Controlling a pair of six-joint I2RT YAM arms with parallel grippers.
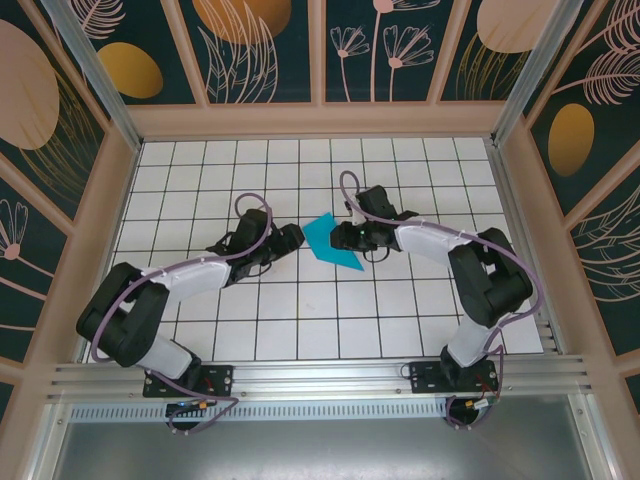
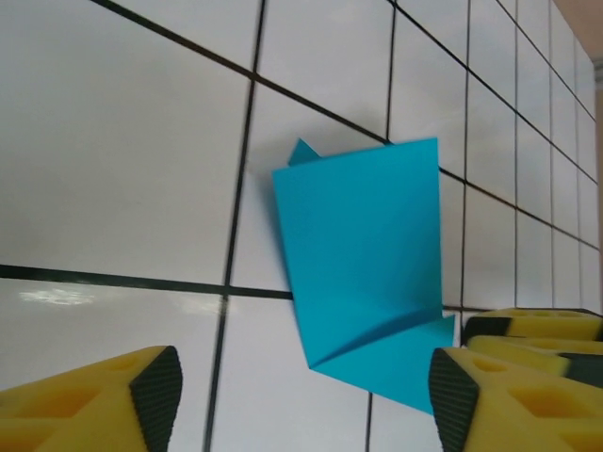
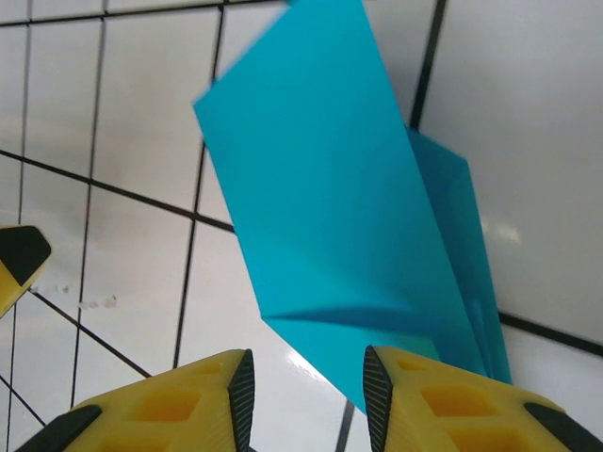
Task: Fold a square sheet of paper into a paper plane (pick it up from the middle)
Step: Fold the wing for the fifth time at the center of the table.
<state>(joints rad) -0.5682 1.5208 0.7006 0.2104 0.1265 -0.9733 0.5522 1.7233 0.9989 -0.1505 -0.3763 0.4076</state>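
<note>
Around the workspace stand dark panels [image 1: 260, 50] painted with pale leaves and orange discs. Within them lies the white table [image 1: 200, 330], ruled into tiles by black lines. From its near edge the left arm [image 1: 185, 278] and the right arm [image 1: 445, 245] both reach inward and almost meet close to the middle.

Between them lies the sheet of paper [image 1: 331, 241], teal-blue and already folded (no longer a plain square). Seen from the left wrist, the sheet of paper [image 2: 363, 254] has a broad panel with a slanting crease low down, and a small tip peeks out behind its upper left corner. From the right wrist, the sheet of paper [image 3: 320, 188] shows a second layer along its right side. Whether the top panel lies flat or stands a little off the tiles is hard to tell.

The left gripper [image 1: 291, 238] sits just beside the sheet's left edge. Its jaws stand wide apart, and the sheet's lower corner reaches the right-hand pad [image 2: 450, 391] with nothing pinched. The right gripper [image 1: 353, 238] is at the sheet's right edge. Its jaws are narrow but a clear gap shows between them. The sheet's lowest point dips toward that gap beside one black pad [image 3: 375, 391], unclamped.
</note>
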